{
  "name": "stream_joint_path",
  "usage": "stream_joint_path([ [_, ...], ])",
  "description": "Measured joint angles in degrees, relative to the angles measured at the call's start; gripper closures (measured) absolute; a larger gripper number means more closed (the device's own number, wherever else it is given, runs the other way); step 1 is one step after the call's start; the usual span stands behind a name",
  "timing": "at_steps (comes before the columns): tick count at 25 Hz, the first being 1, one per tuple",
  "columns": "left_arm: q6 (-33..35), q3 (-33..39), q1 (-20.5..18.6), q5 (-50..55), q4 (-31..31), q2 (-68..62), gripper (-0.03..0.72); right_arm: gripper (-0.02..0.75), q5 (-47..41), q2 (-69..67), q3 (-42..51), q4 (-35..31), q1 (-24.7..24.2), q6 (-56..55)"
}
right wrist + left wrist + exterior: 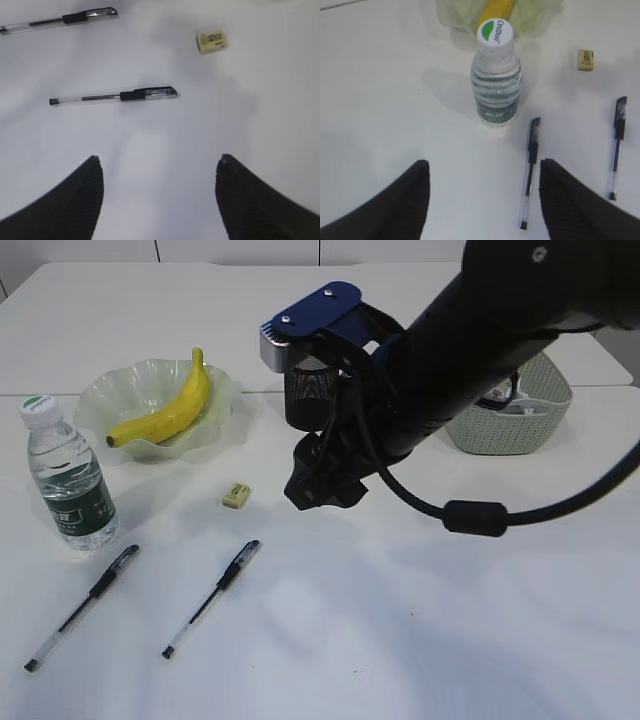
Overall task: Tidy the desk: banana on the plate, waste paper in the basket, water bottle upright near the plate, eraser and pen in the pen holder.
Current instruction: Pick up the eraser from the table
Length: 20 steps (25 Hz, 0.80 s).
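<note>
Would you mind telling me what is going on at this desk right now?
A two-armed robot is tidying the desk. The banana lies on the plate and the water bottle stands upright beside it. Two pens and the eraser lie loose on the table. The left gripper and right gripper are both open, holding nothing.

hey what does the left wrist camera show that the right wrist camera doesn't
Only the left wrist view shows the upright water bottle and, behind it, part of the banana on the green plate.

Only the right wrist view shows the open right pincer.

Both show the eraser and the two pens, one nearer the bottle, one farther, all lying loose on the white table.
</note>
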<state>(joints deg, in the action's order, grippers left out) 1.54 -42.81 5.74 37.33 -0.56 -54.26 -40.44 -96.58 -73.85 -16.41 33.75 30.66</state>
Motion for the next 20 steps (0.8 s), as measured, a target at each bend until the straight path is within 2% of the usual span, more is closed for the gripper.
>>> stream_joint_path([
  [12, 1.9, 0.0, -1.1, -3.6, 2.2, -3.6, 0.191, 0.216, 0.2, -8.8, -10.0, -3.4, 0.0, 4.0],
  [20, 4.6, 0.0, -7.8, -5.7, 5.0, -4.3, 0.192, 0.216, -0.2, -13.4, -14.1, -5.3, 0.0, 5.6],
])
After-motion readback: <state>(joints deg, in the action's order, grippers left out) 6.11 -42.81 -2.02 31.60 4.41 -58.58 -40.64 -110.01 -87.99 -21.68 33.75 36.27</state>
